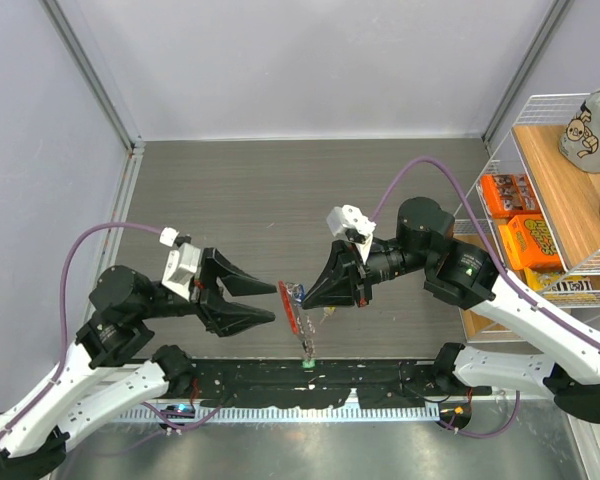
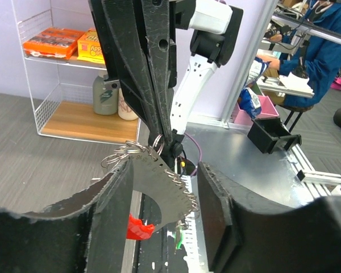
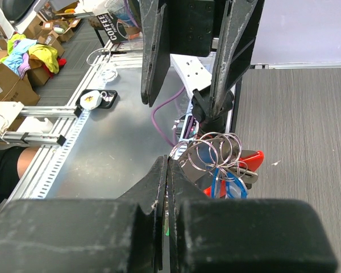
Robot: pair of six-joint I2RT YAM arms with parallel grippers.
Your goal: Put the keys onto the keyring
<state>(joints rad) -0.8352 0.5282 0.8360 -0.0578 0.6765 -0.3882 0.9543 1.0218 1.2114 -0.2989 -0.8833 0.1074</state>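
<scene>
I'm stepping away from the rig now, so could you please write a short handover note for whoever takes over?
Right gripper: shut on the keyring, holding it in the air.
Left gripper: open, fingertips just short of the bundle, not clamped.
Keys: blue tag, red tag and green tag hang with the rings.
Done: bundle held up by the right arm.
Left: threading of each key cannot be told from here; check before releasing.

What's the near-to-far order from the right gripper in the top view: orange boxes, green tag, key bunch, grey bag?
From the right gripper:
1. key bunch, at its fingertips.
2. green tag, just below it in the view.
3. orange boxes, off to the right.
4. grey bag, far top-right corner.
</scene>
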